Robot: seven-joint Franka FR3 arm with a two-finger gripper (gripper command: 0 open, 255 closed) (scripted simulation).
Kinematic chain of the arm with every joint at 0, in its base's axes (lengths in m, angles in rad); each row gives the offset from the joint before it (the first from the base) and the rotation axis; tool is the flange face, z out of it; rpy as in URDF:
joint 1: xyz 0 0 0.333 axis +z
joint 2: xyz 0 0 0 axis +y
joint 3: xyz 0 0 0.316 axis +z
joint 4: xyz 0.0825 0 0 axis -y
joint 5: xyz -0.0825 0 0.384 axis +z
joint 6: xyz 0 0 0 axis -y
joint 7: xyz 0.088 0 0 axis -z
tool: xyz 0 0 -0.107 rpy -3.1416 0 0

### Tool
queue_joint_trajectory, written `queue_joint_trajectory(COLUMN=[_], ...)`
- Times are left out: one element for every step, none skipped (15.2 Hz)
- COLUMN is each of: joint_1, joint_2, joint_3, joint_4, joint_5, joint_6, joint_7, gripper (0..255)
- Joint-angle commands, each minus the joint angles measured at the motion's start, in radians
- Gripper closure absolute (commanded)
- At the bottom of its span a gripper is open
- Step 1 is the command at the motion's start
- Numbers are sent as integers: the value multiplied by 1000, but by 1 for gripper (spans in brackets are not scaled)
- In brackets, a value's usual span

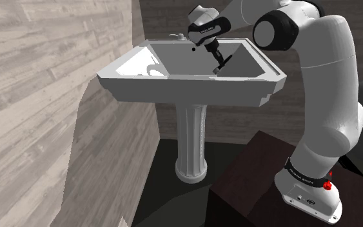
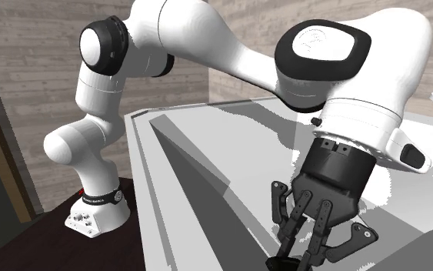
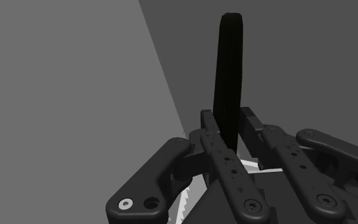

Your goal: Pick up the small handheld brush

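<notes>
**Brush gripped inside the sink; lift outstanding**

One dark brush [image 3: 230, 63] stands clasped between the two narrowed fingers of the single gripper [image 2: 308, 250]. It sits low inside the one white pedestal sink [image 1: 193, 80], close to a sloping wall. The grasp appears made. Raising the brush clear of the sink's rim remains.

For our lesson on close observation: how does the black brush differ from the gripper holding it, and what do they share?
The brush is one slim, smooth bar; the gripper is many jointed links with visible pins. The brush juts out past the gripper, which is shut on its near end. Both are black and sit inside the pale sink basin.
</notes>
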Motion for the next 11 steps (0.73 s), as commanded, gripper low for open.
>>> queue_joint_trajectory(joint_1=[0, 0, 0, 0, 0, 0, 0, 0, -1, -1, -2], joint_2=[-2, -2, -2, -2, -1, 0, 2, 3, 5, 8, 11], joint_3=[-1, -1, -2, -2, -3, -4, -4, -5, -5, -6, -7], joint_4=[21, 33, 47, 60, 74, 89, 104, 119, 135, 152, 169], joint_5=[0, 0, 0, 0, 1, 1, 1, 1, 1, 2, 2], joint_6=[-21, -33, -44, -56, -68, -80, -93, -105, -118, -130, -143], joint_7=[-10, -15, -21, -26, -32, -38, -44, -50, -56, -63, -69], gripper=[255, 255, 255, 255, 255, 255, 255, 255, 255, 255, 255])
